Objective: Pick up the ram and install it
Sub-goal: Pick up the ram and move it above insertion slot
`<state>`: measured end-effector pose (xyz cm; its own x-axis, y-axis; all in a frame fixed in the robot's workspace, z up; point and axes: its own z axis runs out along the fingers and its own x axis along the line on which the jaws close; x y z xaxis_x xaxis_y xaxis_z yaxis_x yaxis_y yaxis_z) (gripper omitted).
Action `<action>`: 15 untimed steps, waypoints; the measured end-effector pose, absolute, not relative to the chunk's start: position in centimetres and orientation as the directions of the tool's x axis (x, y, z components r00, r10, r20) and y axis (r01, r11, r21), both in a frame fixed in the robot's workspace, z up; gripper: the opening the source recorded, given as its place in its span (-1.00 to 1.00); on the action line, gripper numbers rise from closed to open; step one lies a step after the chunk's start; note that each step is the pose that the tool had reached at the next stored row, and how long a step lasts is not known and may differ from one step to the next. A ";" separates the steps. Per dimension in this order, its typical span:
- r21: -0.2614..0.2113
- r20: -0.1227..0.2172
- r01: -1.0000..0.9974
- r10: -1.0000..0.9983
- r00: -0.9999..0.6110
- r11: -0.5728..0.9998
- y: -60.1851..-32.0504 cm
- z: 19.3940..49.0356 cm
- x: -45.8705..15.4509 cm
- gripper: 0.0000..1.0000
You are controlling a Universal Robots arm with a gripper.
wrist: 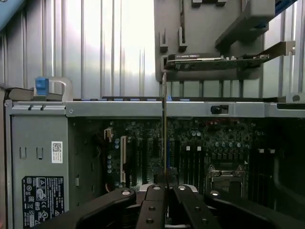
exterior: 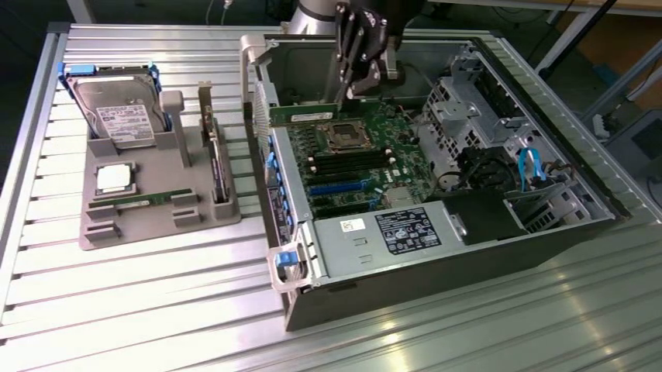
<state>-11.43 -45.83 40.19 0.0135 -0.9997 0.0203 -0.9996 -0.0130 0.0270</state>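
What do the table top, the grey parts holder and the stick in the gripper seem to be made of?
The table top: probably aluminium, going by the bare silver ribbed slats with a soft sheen.
The grey parts holder: likely matte plastic, as it is a uniform dull grey with moulded slots.
The ram in the gripper: a green circuit board, apparently fibreglass laminate, and very thin when seen edge-on.

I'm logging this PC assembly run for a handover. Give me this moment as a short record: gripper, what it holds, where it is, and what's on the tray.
gripper: gripper shut on the ram, seen edge-on in the wrist view
location: above the open computer case, over the motherboard near the processor socket
ram seated: no, not in a slot
tray contents: gray tray holds a second ram stick, processor chip, hard drive, graphics card
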 end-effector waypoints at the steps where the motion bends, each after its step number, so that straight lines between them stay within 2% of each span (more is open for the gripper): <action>1: 0.027 0.020 -1.000 -1.000 0.014 -0.013 -45.8 40.2 -10.8 -0.76; 15: 0.032 0.020 -0.999 -1.000 0.016 -0.015 -45.8 40.2 -1.5 -0.76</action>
<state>-1.53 -45.83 40.19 0.0161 -0.9997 0.0202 -0.9994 -0.0154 0.0320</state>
